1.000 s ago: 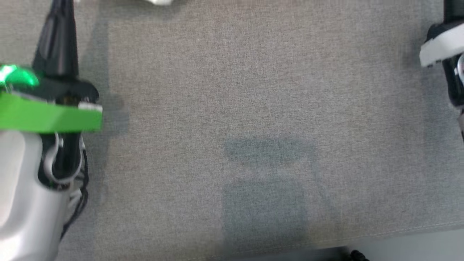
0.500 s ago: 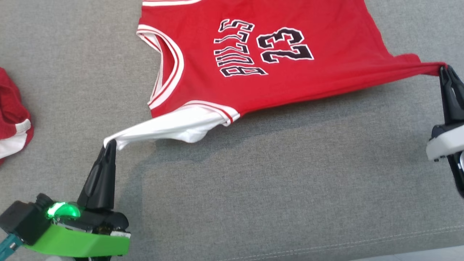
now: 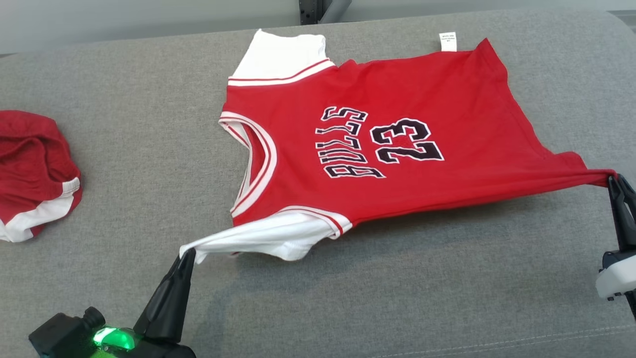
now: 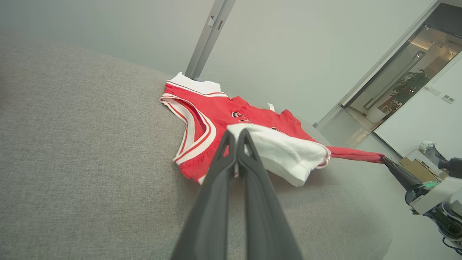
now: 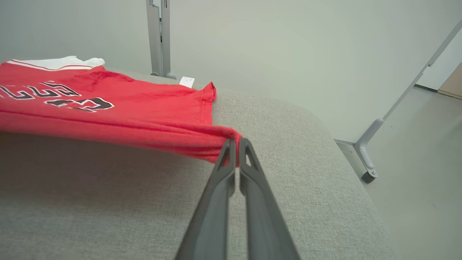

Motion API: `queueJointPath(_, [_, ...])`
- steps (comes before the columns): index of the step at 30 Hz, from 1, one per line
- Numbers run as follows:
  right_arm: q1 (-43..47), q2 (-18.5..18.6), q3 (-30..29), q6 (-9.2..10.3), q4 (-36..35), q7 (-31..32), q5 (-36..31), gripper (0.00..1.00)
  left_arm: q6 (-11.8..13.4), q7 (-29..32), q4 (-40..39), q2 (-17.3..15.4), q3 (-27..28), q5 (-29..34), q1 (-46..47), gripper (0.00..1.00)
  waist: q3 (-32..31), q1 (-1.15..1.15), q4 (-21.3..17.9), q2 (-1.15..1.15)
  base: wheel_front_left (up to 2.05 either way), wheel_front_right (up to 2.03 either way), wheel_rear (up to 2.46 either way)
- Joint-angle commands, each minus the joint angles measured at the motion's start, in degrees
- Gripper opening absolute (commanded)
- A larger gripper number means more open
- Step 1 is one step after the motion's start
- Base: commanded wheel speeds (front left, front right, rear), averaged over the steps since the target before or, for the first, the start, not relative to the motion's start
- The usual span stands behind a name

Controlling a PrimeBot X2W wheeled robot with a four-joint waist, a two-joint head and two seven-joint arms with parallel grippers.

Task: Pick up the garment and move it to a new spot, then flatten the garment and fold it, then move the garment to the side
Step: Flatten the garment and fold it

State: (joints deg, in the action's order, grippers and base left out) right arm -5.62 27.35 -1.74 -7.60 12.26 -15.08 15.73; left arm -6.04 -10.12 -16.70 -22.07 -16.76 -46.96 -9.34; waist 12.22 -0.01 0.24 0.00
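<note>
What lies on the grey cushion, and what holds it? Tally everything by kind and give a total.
Garments: 2, the red jersey and a crumpled red-and-white garment.
Grippers: 2, the left gripper and the right gripper, each shut on the jersey.
Total: 4.

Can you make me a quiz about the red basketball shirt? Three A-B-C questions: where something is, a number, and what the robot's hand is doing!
1. Where does the crumpled red garment lie?
A) left of the jersey
B) on top of the jersey
C) on the floor

2. Which number is on the jersey?
A) 7
B) 23
C) 45

3. What is the left gripper doing?
A) hanging open
B) shut on the white sleeve
C) shut on a cup

Answers: 1 A, it sits apart on the grey cushion. 2 B, black digits beside BULLS. 3 B, its fingers pinch the sleeve's corner.
</note>
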Motion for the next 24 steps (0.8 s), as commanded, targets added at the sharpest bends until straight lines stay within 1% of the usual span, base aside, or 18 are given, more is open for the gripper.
queueJointPath(1, [0.1, 0.4, 0.0, 0.2, 0.2, -0.2, -0.1, 0.0, 0.6, 0.6, 0.1, -0.4, 0.2, -0.6, -0.2, 0.0, -0.1, 0.01, -0.3, 0.0, 0.0, 0.0, 0.0])
queueJointPath(4, [-0.6, 0.2, 1.8, 0.18, 2.8, -0.2, 0.1, 0.0, 1.6, 2.7, 1.9, -0.4, -0.9, 0.2, 2.0, 0.0, -0.2, 0.01, -0.7, 0.0, 0.0, 0.0, 0.0])
queueJointPath(9, [-5.7, -0.9, 5.5, 0.17, 8.8, -0.2, 0.8, 0.0, 2.7, 4.2, 6.3, 2.2, -2.7, 1.4, 7.9, 0.0, 0.5, 0.01, -1.0, 0.0, 0.0, 0.0, 0.0])
queueJointPath(11, [-8.1, -1.1, 7.2, 0.17, 11.6, -0.2, 0.8, 0.0, 3.1, 3.8, 8.9, 3.5, -3.1, 2.3, 11.0, 0.0, 1.1, 0.01, -1.0, 0.0, 0.0, 0.0, 0.0])
queueJointPath(14, [-12.5, -2.0, 8.5, 0.17, 15.2, -0.2, 0.9, 0.0, 3.2, 3.3, 12.8, 4.8, -3.5, 3.3, 15.3, 0.0, 2.1, 0.01, -1.1, 0.0, 0.0, 0.0, 0.0])
queueJointPath(18, [-18.3, -3.1, 9.3, 0.16, 19.1, -0.2, 0.3, 0.0, 2.2, 2.3, 17.3, 6.1, -4.1, 4.7, 21.0, 0.0, 3.8, 0.01, -1.1, 0.0, 0.0, 0.0, 0.0])
queueJointPath(24, [-25.0, -3.8, 9.7, 0.17, 23.8, -0.2, -0.4, 0.0, 0.5, 0.7, 23.7, 6.8, -5.9, 6.7, 29.3, 0.0, 6.2, 0.01, -0.3, 0.0, 0.0, 0.0, 0.0])
